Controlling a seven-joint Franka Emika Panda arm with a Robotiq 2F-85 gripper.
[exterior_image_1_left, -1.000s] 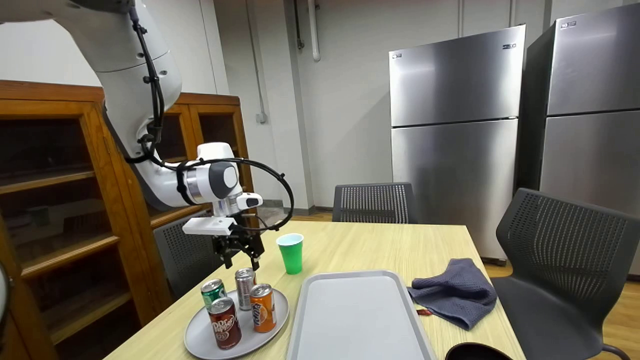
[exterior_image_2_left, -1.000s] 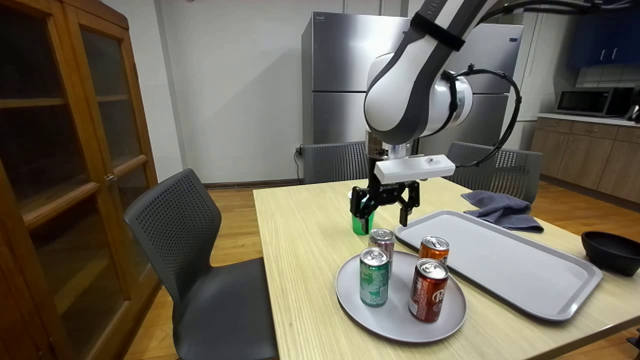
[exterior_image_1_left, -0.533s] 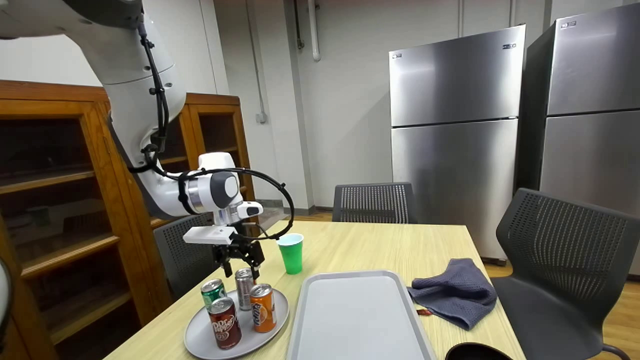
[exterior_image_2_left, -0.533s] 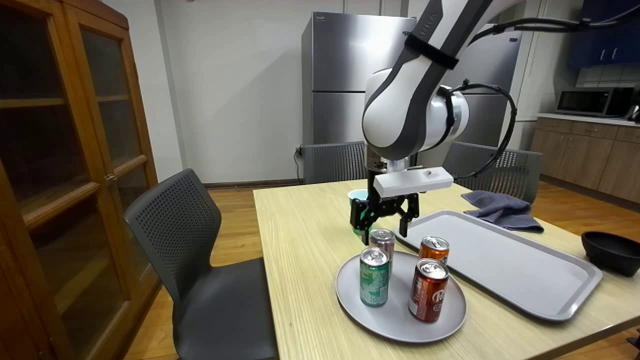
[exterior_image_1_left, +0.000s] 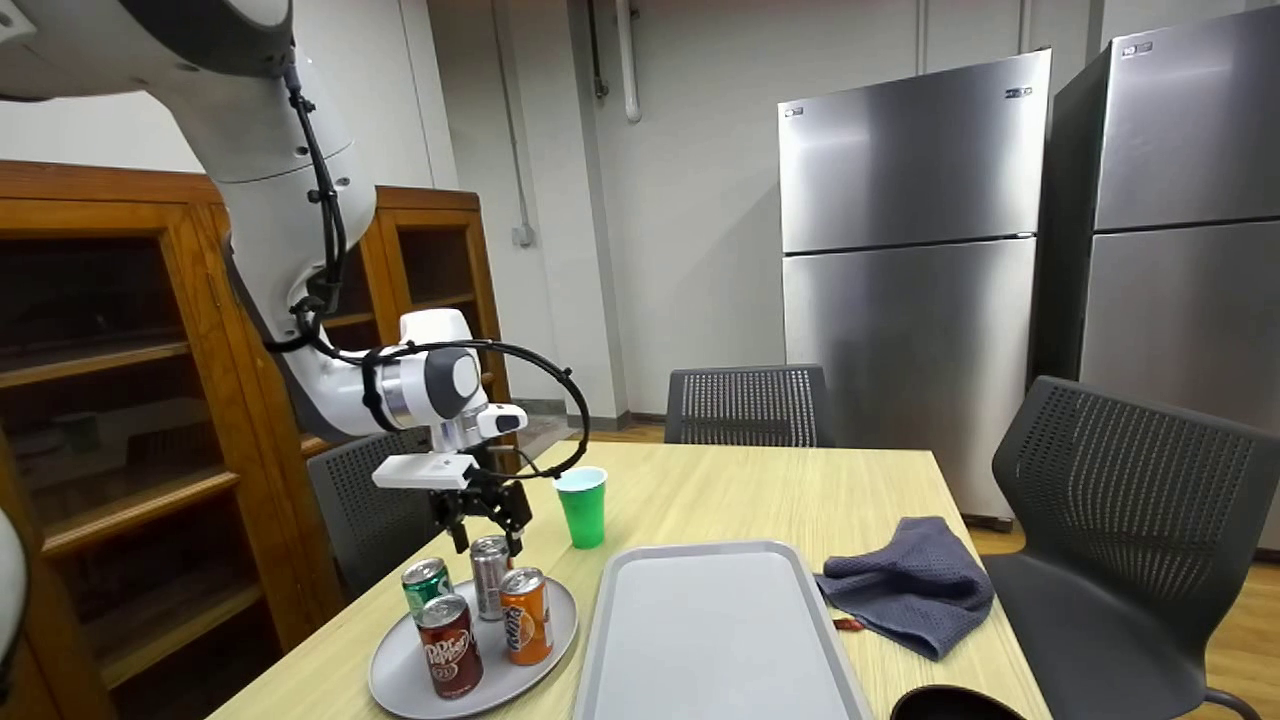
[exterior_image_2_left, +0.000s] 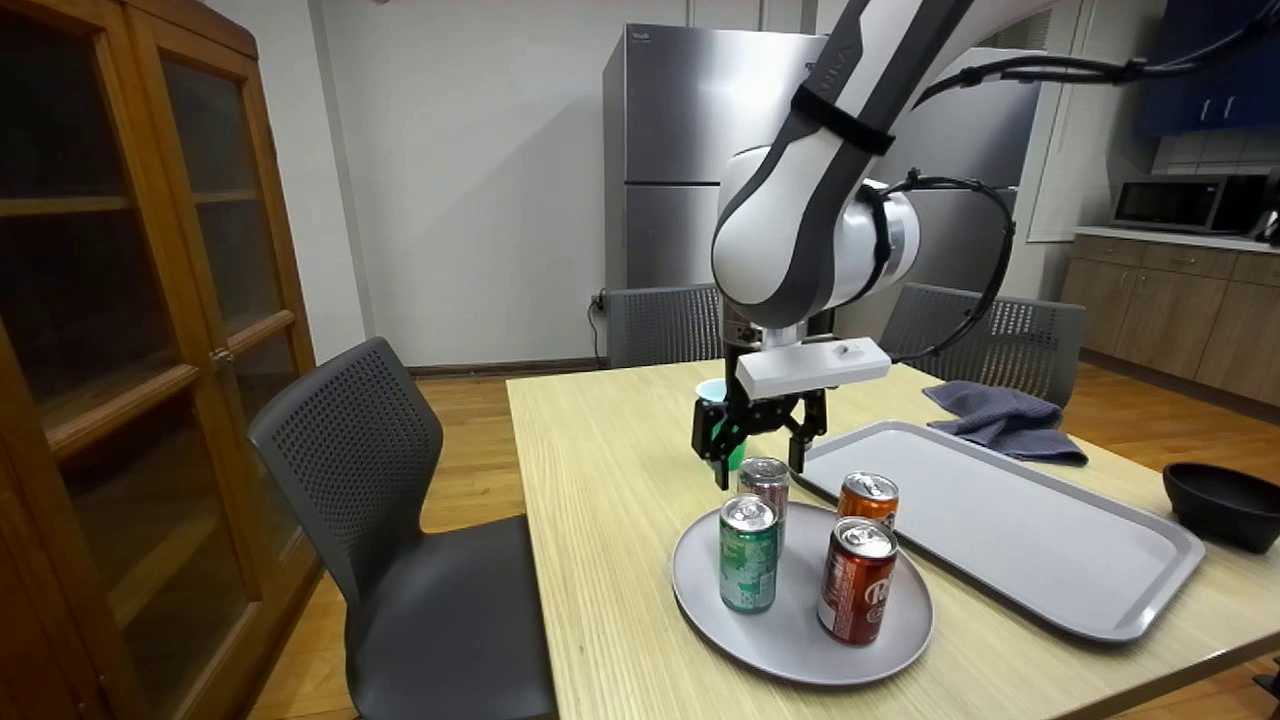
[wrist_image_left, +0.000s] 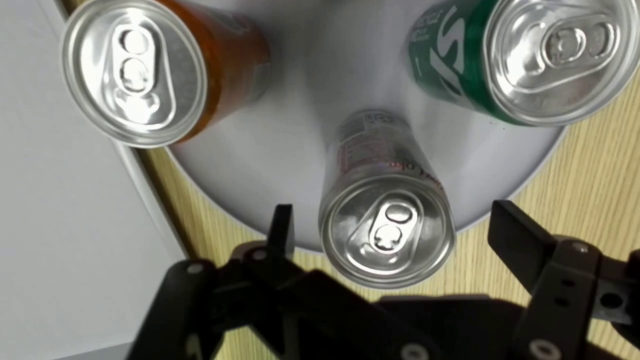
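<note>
My gripper (wrist_image_left: 393, 219) stands open, its two black fingers on either side of the rim of a silver can (wrist_image_left: 387, 165). In the wrist view a gap shows between the can and each finger. In both exterior views the gripper (exterior_image_1_left: 488, 545) hangs with its fingertips around the height of the can's top. The silver can (exterior_image_2_left: 766, 478) stands upright on a round grey plate (exterior_image_2_left: 795, 650). Sharing that plate are an orange can (exterior_image_1_left: 527, 615), a green can (exterior_image_2_left: 748, 560) and a dark red Dr Pepper can (exterior_image_1_left: 450, 645). Nothing is held.
A green cup (exterior_image_1_left: 582, 510) stands on the table behind the plate. Beside the plate lies a grey rectangular tray (exterior_image_1_left: 715, 630). A dark blue cloth (exterior_image_1_left: 915, 585) and a black bowl (exterior_image_2_left: 1225, 505) are beyond the tray. Chairs (exterior_image_2_left: 400, 520) stand around the table.
The gripper has come down over the silver can, mostly in the first half second, then shifted slightly sideways. Its jaws have stayed apart. The cans, plate and tray have not moved.
</note>
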